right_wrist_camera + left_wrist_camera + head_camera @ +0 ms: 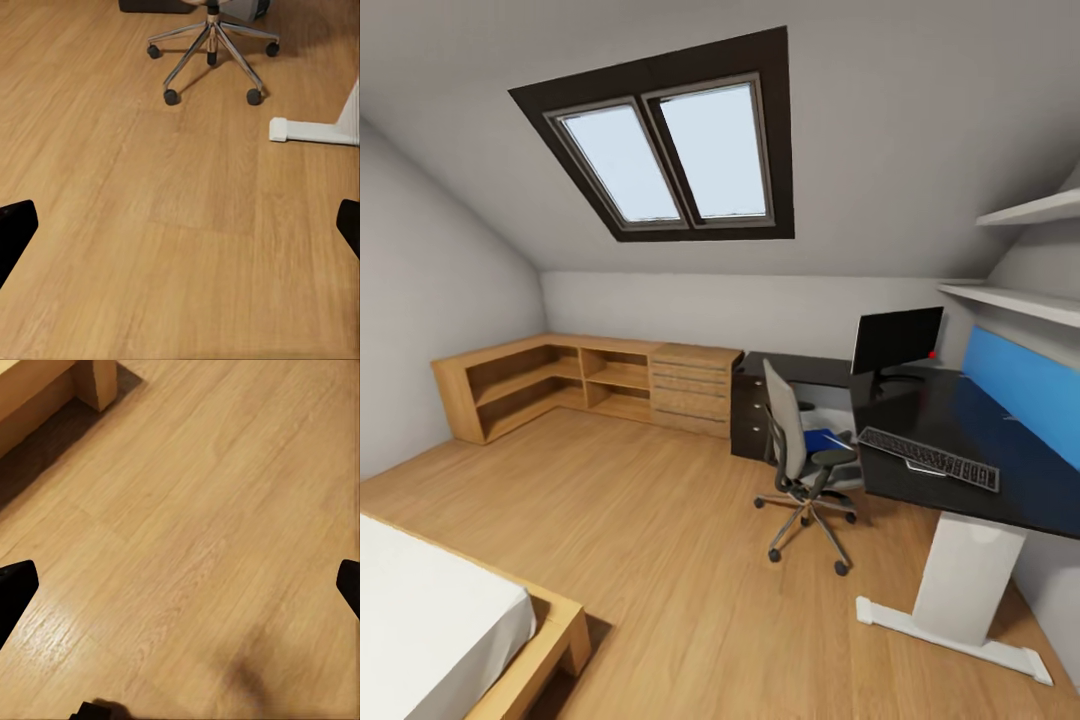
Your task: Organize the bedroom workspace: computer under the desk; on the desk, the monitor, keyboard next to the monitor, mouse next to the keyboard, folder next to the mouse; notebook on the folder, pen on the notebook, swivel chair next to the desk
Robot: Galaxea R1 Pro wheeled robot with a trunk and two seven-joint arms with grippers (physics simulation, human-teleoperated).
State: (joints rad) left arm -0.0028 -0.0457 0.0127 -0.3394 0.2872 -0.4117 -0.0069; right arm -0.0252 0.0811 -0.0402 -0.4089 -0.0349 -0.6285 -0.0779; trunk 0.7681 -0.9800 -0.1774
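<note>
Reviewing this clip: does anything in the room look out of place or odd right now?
Only the blue folder: it lies on the swivel chair seat rather than on the desk. The monitor and keyboard sit on the desk; nothing looks spilled or damaged.

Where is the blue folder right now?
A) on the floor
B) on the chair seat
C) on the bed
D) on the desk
B: in the head view the blue folder lies on the seat of the swivel chair, beside the black desk, not on the desktop.
</note>
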